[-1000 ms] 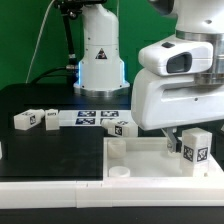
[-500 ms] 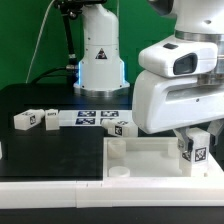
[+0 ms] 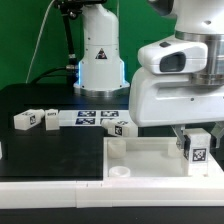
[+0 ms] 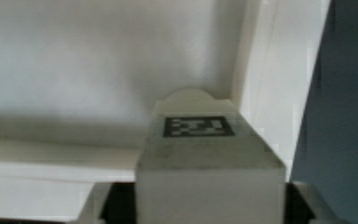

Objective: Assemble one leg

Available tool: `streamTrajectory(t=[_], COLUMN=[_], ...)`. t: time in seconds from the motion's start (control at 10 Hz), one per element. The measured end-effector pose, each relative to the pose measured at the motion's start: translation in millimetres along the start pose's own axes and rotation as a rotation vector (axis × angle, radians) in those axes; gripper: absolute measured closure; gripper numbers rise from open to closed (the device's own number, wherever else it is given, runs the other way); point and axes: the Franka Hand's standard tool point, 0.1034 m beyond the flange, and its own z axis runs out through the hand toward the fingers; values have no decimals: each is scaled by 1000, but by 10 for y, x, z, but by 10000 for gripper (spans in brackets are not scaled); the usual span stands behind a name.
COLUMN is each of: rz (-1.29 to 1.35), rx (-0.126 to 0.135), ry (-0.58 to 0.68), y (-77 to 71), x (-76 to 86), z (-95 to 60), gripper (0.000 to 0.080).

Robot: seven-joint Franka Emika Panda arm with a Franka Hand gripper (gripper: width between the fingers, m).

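My gripper [image 3: 197, 140] is shut on a leg [image 3: 197, 149], a small white square post with a black-and-white tag, held upright over the white tray-like panel [image 3: 150, 157] near its corner at the exterior view's right. In the wrist view the held leg [image 4: 202, 150] fills the middle between my dark fingers [image 4: 110, 203], with the panel's raised rim [image 4: 274, 60] beyond it. Three more legs lie on the black table: two together [image 3: 34, 119] at the exterior view's left and one [image 3: 120, 127] just behind the panel.
The marker board [image 3: 95, 117] lies flat behind the panel. The robot base [image 3: 98, 55] stands at the back. A round socket [image 3: 119, 171] shows at the panel's near corner. A long white bar [image 3: 50, 185] lies along the front.
The held leg has turned in place; my gripper has closed on it. The loose legs have not moved.
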Motion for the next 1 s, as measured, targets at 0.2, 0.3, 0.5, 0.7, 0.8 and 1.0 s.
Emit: streamTrajectory(t=[0.2,0.3,0.5,0.7,0.8,1.0], rz=[271,326,614,809,908,956], rx=[2,3,1,3,7,7], ry=[0,0,1,0,-3,-5], y=[6,7,13,19,25,26], x=[3,4,6,9,11,7], z=[-1,-3,-8,-10,-12,-4], gripper=[508,508,508,508,508,421])
